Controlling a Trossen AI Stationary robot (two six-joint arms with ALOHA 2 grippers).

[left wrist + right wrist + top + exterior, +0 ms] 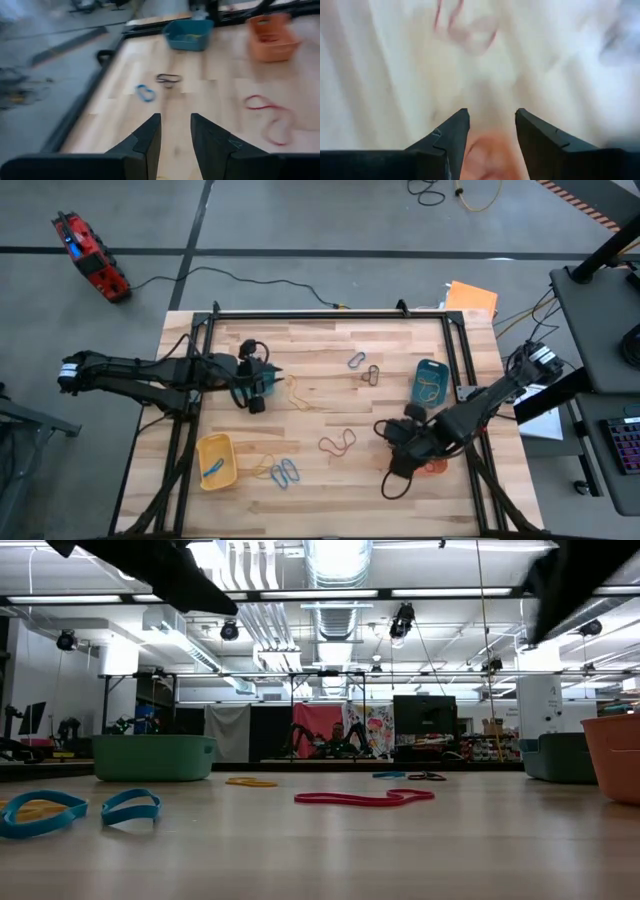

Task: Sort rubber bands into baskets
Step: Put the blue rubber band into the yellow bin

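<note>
Rubber bands lie flat on the wooden table: a red one (pixel 337 443), a yellow one (pixel 298 392), blue ones (pixel 285 472), and a blue (pixel 356 360) and a dark one (pixel 372 374) farther back. The yellow basket (pixel 215 460) holds a blue band, and the blue basket (pixel 430 380) holds a yellow one. My right arm partly covers the orange basket (pixel 434 467), and my left gripper partly covers the green basket (pixel 243 390). My left gripper (pixel 175 131) hangs open above the table's left side with nothing between its fingers. My right gripper (pixel 491 122) is open over the table, right of the red band.
A black frame (pixel 330 314) runs around the table's edges. A black cable loop (pixel 397 480) hangs below my right arm. In the right wrist view an orange-pink blur (pixel 487 155) shows between the fingers; I cannot tell what it is.
</note>
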